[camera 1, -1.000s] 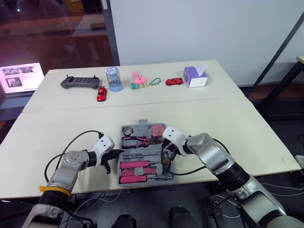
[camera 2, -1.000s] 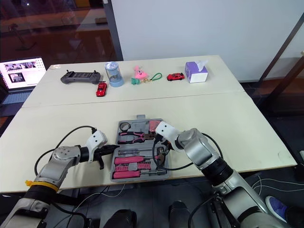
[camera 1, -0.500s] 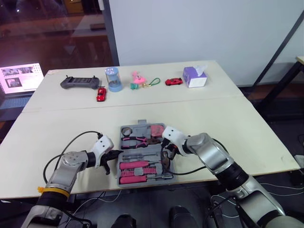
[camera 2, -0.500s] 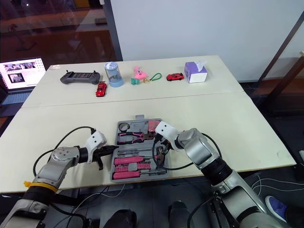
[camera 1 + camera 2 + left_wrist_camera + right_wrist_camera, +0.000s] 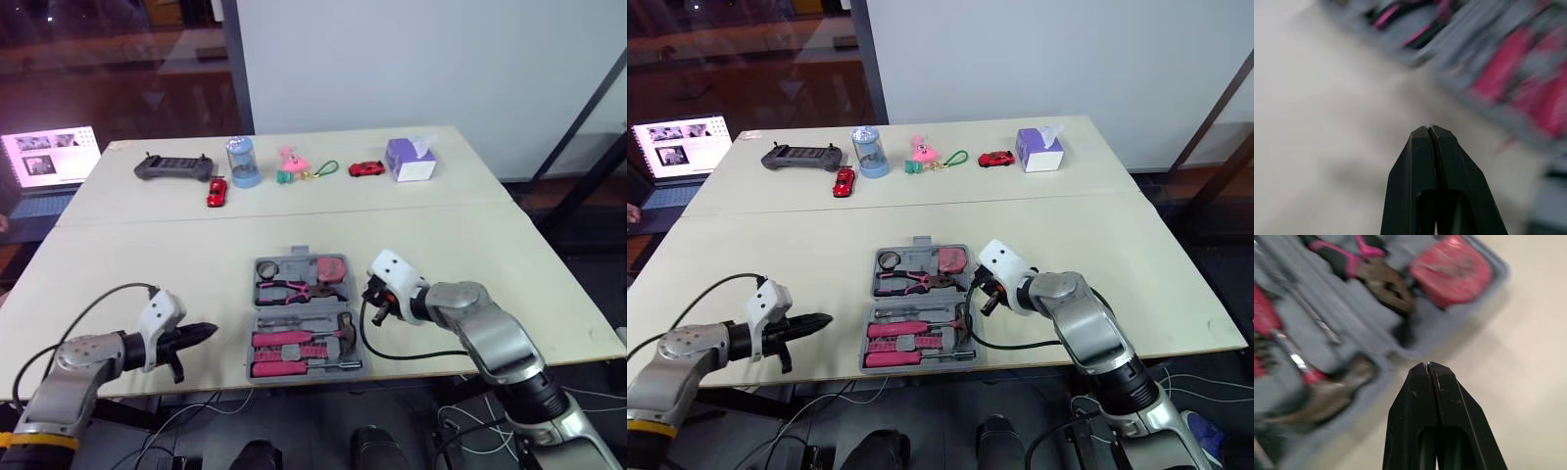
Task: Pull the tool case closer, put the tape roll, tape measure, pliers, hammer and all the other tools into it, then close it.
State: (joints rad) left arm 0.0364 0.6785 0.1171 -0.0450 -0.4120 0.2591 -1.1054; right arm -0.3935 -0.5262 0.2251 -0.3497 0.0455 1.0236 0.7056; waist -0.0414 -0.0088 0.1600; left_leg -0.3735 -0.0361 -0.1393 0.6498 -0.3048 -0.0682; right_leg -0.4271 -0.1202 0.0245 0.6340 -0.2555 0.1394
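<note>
Left claw (image 5: 203, 331) well clear of the tool case (image 5: 298, 254), right claw (image 5: 987, 304) just beside it, both closed and empty. Likely risk: folding the case spills unseated tools.

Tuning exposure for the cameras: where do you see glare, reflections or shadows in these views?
Left eye view: the laptop screen is the brightest spot, its content pale; the dark glass wall behind carries reddish reflections; the table is evenly lit, with only soft shadows. Right wrist view: the tool case throws a soft shadow on the table along its edge.
</note>
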